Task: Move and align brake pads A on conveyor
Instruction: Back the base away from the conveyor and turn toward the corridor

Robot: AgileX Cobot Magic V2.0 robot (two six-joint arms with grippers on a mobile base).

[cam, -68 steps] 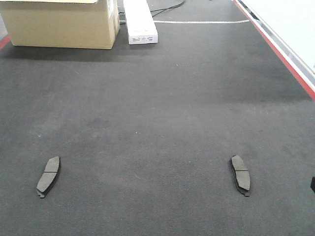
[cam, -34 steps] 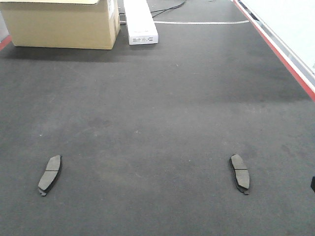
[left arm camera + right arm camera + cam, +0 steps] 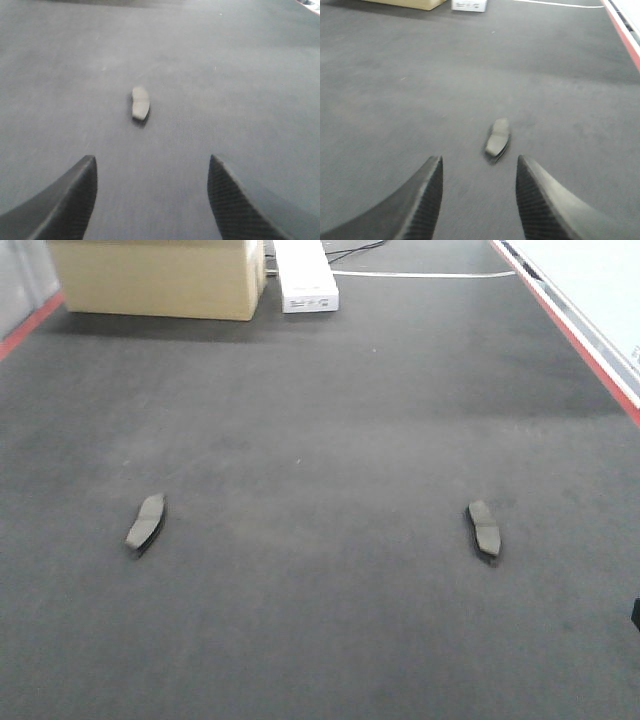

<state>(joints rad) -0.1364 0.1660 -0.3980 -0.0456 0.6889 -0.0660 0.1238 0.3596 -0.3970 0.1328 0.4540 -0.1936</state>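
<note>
Two brake pads A lie flat on the dark felt conveyor: one at the left and one at the right. No other pads show. My left gripper is open and empty above the belt; the left pad lies ahead of it, well beyond the fingertips. My right gripper is open and empty; the right pad lies just ahead of its tips, slightly right of centre. Neither gripper shows in the front view apart from a dark sliver at the right edge.
A cardboard box and a white carton stand at the belt's far end, with a cable behind. A red side edge runs along the right; another red edge shows far left.
The front view has shifted: both pads now sit higher and smaller in the frame, the box and carton further right. The pads keep their spacing on the belt.
</note>
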